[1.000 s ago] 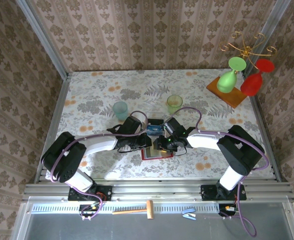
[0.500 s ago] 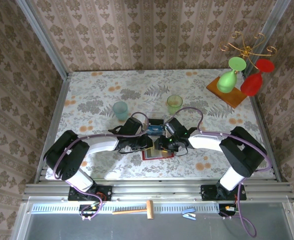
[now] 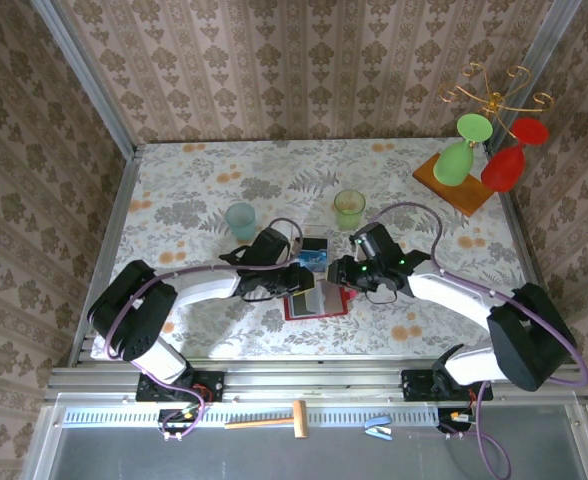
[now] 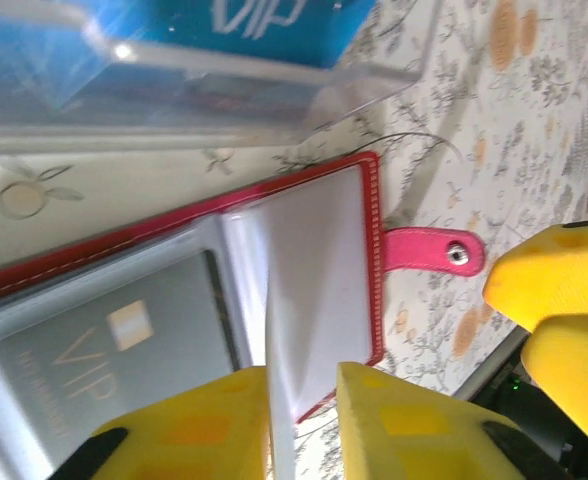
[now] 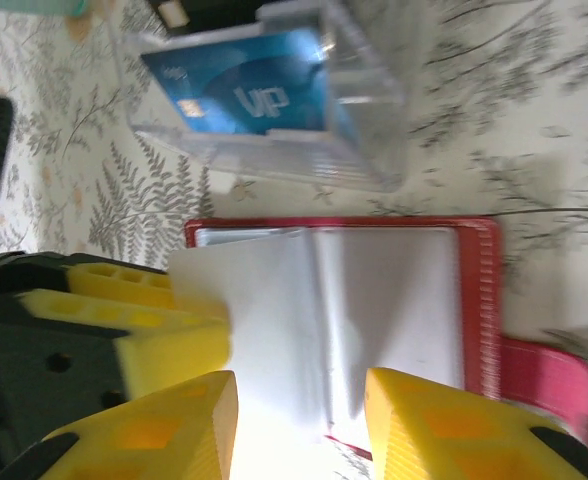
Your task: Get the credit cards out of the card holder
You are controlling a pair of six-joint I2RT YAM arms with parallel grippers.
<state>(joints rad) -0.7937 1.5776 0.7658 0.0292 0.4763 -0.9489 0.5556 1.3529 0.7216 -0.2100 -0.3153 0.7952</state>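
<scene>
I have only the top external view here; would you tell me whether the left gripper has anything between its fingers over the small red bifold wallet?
Observer: Yes. In the left wrist view a thin pale sheet rises from the red wallet between the yellow fingers of the left gripper, with a gap beside it. I cannot tell whether it is a card or a wallet page.
Operator: Thank you. Is there any card in the wallet's pockets?
Observer: A grey card marked VIP sits in an inner pocket.
Operator: And how does the right gripper stand?
Observer: The right gripper hovers open above the wallet, with nothing between its fingers.
</scene>
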